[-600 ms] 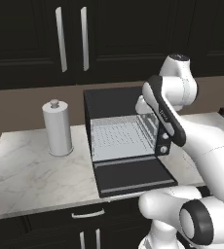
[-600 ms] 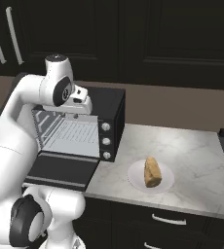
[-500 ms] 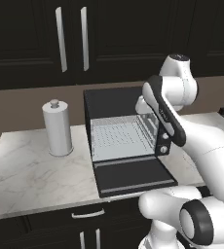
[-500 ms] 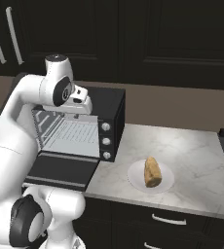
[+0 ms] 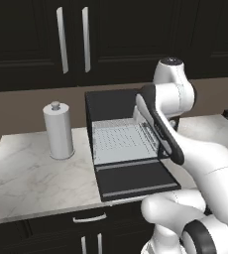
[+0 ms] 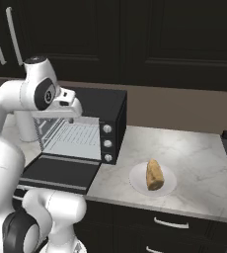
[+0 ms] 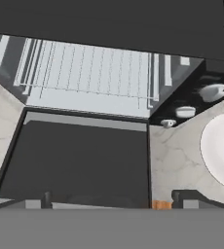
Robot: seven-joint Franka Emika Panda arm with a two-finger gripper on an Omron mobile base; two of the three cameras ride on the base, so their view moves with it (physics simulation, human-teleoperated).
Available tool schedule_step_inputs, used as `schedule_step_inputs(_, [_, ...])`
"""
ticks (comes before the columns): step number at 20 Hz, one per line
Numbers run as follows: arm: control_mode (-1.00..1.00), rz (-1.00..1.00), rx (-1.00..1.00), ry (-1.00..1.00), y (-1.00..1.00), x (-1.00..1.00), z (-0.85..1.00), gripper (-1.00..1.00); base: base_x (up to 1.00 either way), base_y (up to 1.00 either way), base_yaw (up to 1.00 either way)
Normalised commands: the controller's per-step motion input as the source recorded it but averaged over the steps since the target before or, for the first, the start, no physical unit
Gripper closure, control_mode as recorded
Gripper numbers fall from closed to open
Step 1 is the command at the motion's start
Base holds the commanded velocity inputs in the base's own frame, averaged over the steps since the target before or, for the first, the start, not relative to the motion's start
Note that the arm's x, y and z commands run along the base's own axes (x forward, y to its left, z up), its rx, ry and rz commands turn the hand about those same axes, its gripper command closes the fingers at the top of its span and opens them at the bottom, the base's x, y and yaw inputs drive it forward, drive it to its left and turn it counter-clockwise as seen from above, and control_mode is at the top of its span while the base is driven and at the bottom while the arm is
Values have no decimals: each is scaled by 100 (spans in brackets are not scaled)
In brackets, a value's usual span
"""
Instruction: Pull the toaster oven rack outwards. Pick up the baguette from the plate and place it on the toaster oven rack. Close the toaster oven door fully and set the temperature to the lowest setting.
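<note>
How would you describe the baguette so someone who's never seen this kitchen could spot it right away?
Start at the black toaster oven on the marble counter, its door lying open. Just right of its column of silver knobs sits a round white plate. The baguette is the short golden-brown piece of bread on that plate, the only food on the counter.

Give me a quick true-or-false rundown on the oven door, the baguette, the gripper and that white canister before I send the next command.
1. The toaster oven door is folded down open. True.
2. The baguette lies on the toaster oven rack. False: it lies on the plate, right of the toaster oven.
3. The gripper holds the baguette. False: its jaws stand open and empty above the door.
4. A white canister stands left of the oven. True.
</note>
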Motion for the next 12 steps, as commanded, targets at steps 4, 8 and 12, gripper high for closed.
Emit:
schedule_step_inputs(4, [-100, 0, -19, 0, 33, -18, -5, -100, 0, 0, 0])
schedule_step_inputs(8, [-100, 2, -29, 0, 28, -1, -30, -100, 0, 0, 0])
schedule_step_inputs(12, [-100, 5, -34, -2, 21, 0, -49, -100, 0, 0, 0])
